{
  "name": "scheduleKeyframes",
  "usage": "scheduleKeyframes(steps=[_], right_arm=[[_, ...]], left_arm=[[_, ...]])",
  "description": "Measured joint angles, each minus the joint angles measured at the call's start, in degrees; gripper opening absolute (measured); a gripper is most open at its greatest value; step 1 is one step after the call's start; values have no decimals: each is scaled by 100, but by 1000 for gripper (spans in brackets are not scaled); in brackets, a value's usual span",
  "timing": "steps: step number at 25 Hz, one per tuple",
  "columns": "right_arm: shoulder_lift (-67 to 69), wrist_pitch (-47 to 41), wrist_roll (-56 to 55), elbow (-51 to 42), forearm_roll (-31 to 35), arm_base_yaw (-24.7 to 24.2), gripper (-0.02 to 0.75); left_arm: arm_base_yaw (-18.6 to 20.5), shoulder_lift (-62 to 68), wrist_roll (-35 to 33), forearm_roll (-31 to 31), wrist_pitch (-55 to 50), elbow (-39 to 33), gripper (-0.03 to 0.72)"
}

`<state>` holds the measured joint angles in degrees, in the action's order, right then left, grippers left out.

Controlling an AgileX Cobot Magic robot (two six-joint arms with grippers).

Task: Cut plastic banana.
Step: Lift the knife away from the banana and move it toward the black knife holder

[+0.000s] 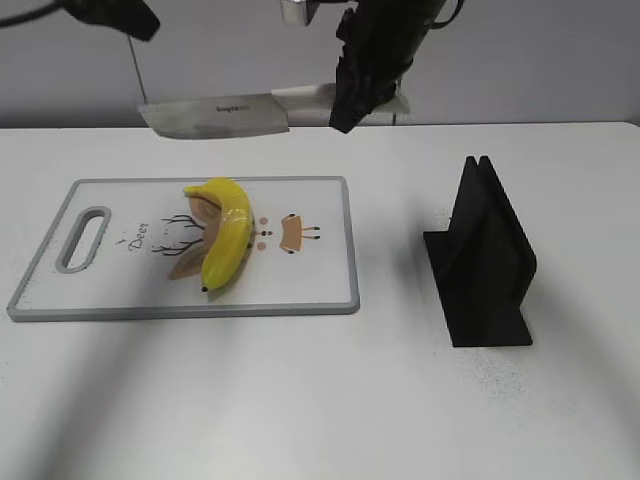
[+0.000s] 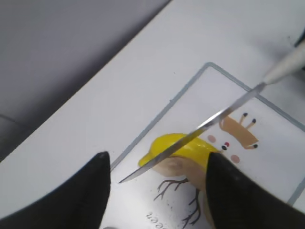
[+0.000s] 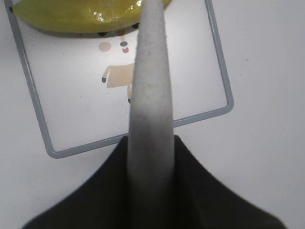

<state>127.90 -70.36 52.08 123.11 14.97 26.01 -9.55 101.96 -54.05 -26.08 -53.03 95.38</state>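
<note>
Banana point(image 1: 227, 232) lies on the cutting board point(image 1: 320, 290), yellow and whole, curving across the printed deer drawing near the board's middle. The right gripper point(image 1: 352, 95) is closed around the pale handle point(image 3: 148, 90) of a knife point(image 1: 215, 115), which it holds in the air above the board's far edge, the broad blade flat-side to the exterior camera and pointing toward the board's handle end. In the left wrist view the blade's thin edge point(image 2: 190, 136) crosses over the banana. The left gripper point(image 2: 155, 186) has its two dark fingers point(image 2: 83, 191) spread apart with nothing between them, above the board's far side. A black knife stand point(image 1: 485, 260) sits on the white table point(image 1: 300, 400), well apart from the board, off its plain end.
</note>
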Motion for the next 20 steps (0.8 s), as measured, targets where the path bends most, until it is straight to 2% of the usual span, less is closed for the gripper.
scheduleKeyframes(steps=[6, 10, 14, 18, 20], right_arm=[[-514, -5, -1205, -45, -248, 0, 162], [-900, -11, -2053, -44, -470, -7, 162], [-1277, -16, -2832, -51, -504, -11, 162], [-1622, -16, -3879, -287, -580, -11, 162], [-1850, -16, -4344, -625, -587, -11, 162]], left_arm=[[116, -35, 1955, 1528, -891, 1068, 590], [199, -35, 3080, 2197, -1540, 1365, 589], [376, -74, 3973, 2341, -1650, 1332, 587], [458, -398, 4235, 2354, -1663, 955, 587], [458, -700, 4266, 2349, -1663, 519, 587]])
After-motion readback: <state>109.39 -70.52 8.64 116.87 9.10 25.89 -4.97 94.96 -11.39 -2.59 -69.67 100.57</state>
